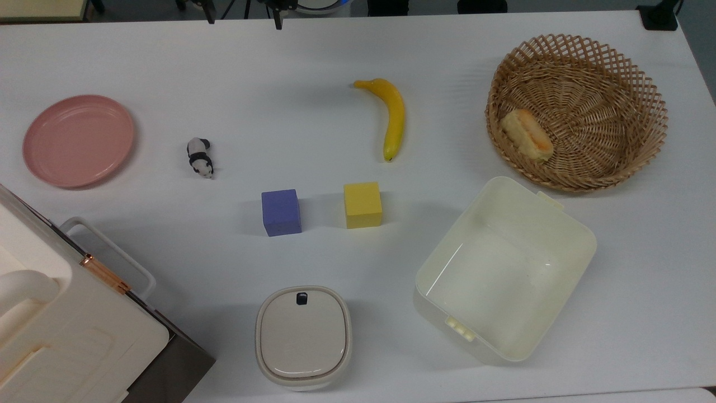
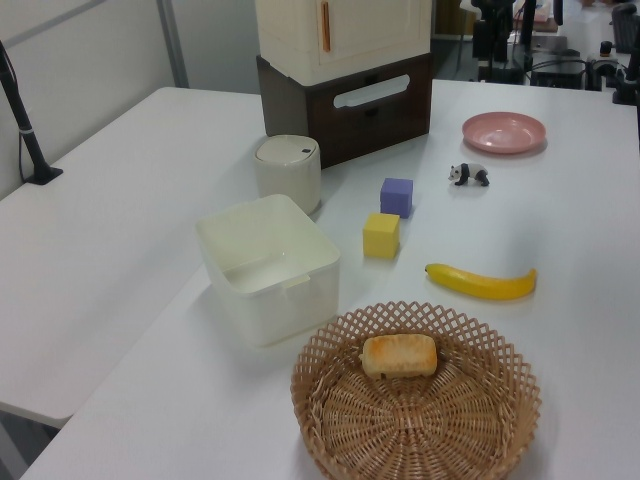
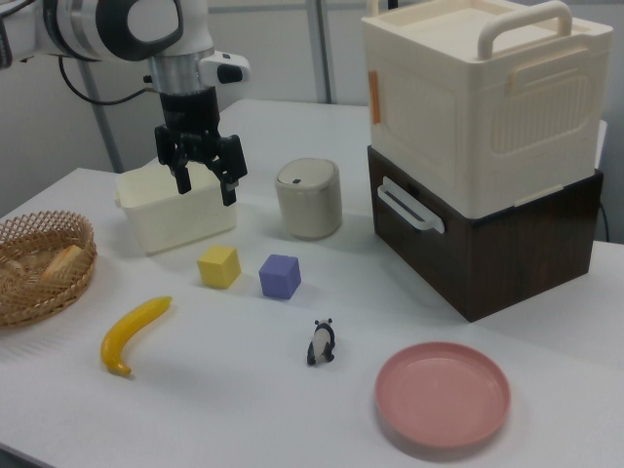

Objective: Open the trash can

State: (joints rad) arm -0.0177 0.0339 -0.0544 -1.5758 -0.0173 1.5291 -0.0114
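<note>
The trash can (image 1: 304, 336) is a small cream-white rounded-square bin with a beige-grey lid lying flat and shut and a small dark button (image 1: 301, 299) at the lid's rim. It stands near the top view's lower edge, between the big cream case and the pale tub. I also see the trash can (image 2: 288, 172) in the left view and the trash can (image 3: 309, 198) in the right view. My gripper (image 3: 206, 187) hangs above the table to the right view's left of the can, apart from it. It is open, with nothing between its fingers.
A lidless pale-yellow tub (image 1: 503, 187) stands to the top view's right of the can. A wicker basket (image 1: 643, 78) holds a bread roll (image 1: 526, 143). A banana (image 1: 394, 117), yellow cube (image 1: 362, 205), purple cube (image 1: 281, 212), toy panda (image 1: 200, 157), pink plate (image 1: 78, 140) and cream case (image 1: 56, 336) surround it.
</note>
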